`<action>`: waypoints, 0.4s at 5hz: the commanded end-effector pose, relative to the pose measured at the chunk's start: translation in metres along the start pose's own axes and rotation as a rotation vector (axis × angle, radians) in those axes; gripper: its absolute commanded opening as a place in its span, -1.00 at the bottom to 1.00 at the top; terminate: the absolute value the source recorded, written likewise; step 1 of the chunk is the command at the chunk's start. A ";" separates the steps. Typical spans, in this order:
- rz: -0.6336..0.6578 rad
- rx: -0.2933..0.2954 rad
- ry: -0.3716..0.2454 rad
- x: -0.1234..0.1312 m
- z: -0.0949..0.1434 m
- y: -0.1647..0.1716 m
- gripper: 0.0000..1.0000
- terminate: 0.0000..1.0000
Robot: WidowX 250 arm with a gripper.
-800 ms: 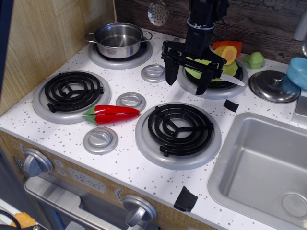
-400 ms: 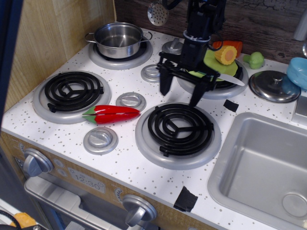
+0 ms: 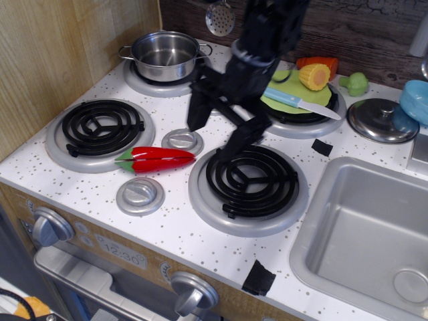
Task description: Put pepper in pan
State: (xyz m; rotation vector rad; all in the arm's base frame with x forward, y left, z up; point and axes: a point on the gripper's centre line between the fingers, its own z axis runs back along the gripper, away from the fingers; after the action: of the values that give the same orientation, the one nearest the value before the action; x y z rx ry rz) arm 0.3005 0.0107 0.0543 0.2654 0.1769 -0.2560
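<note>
Toy stove top, single overhead-oblique view. The pepper [image 3: 157,158] lies flat on the speckled white surface [image 3: 180,234], stem end pointing left toward the front-left burner [image 3: 99,134] and its red tip pointing right toward the front-right burner [image 3: 248,180]. It sits between these two burners, just below a round grey knob [image 3: 182,141] and above another knob [image 3: 140,195].

The gripper [image 3: 218,132] hangs above the surface to the upper right of the pepper, its two black fingers [image 3: 197,110] spread wide apart with nothing between them. The left finger ends above the grey knob next to the pepper; the right finger ends over the rim of the front-right burner. The gripper is near the pepper's red tip but does not touch it.

The pan [image 3: 165,55] stands upright on the back-left burner, well apart from the pepper, and its interior appears empty.

On the back-right burner rests a green plate [image 3: 314,95] carrying a blue-handled toy knife [image 3: 301,103] and an orange-and-yellow toy vegetable [image 3: 315,73]. A small green toy vegetable [image 3: 356,83] lies beside it, and a steel lid [image 3: 382,119] sits further right, above the sink [image 3: 368,234].
</note>
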 end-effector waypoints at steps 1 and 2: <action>-0.188 0.144 -0.097 -0.026 -0.001 0.038 1.00 -1.00; -0.253 0.206 -0.154 -0.035 -0.018 0.053 1.00 -1.00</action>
State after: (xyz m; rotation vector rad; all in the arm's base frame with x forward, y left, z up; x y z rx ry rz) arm 0.2733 0.0765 0.0360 0.3872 0.0440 -0.5532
